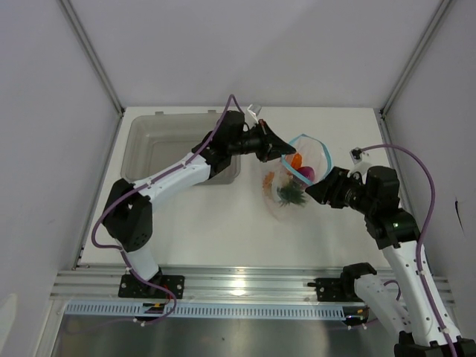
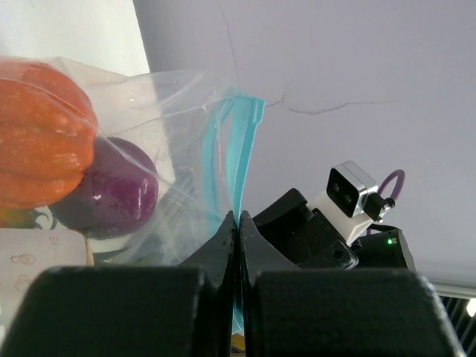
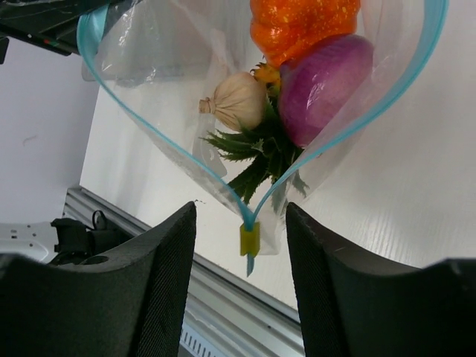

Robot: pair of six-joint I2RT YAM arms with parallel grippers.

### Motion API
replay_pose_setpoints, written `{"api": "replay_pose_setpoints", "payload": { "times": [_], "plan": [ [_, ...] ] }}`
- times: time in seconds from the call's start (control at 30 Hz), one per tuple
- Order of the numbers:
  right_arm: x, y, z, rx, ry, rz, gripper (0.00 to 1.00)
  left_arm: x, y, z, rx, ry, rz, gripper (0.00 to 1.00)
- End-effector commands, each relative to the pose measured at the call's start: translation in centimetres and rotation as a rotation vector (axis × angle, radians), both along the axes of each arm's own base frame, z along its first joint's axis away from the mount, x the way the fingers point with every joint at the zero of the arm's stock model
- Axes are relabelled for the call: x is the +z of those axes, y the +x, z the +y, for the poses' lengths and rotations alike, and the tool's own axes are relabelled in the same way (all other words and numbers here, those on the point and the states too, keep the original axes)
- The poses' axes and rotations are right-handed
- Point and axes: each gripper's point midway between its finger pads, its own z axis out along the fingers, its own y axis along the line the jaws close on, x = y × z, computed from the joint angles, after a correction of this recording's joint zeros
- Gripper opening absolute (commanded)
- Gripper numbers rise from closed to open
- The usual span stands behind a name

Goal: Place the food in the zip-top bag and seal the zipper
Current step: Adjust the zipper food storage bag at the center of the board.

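Four toy foods sit inside the zip-top bag (image 1: 277,202), right of centre over the worktop (image 1: 216,223), between both end effectors. You see the orange (image 3: 305,22) pumpkin cut off by the frame edge. The onion (image 3: 327,82) and beige bulb (image 3: 236,100) show whole. Of the pineapple (image 3: 256,149), you see little beyond its green leaves; its body is mostly hidden behind the others. From above, crinkled plastic blurs them all. The left end effector (image 2: 236,219), at the bag's far side, is clamped on the zipper (image 2: 238,149), whose mouth gapes wide. The right end effector (image 3: 239,207), at the near right, has its fingers apart, flanking the yellow slider (image 3: 249,239) without touching it.
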Motion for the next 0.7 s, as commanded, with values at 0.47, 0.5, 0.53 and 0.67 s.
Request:
{"api": "replay_pose_setpoints", "payload": {
  "times": [0.47,0.5,0.53,0.67],
  "plan": [
    [1.7,3.7,0.0,-0.024,-0.135,-0.049,0.02,2.0,-0.2,-0.7,-0.036,-0.052,-0.058,0.01],
    [2.0,3.8,0.0,-0.021,-0.144,-0.04,0.0,1.9,0.1,-0.5,-0.028,-0.045,-0.074,0.0],
    [2.3,3.8,0.1,-0.012,-0.15,-0.039,0.0,1.5,0.3,-0.4,-0.02,-0.032,-0.074,0.0],
    [3.4,3.6,1.1,0.069,-0.157,0.017,0.0,1.9,1.5,0.4,0.024,0.01,-0.122,0.01]
  ]
}}
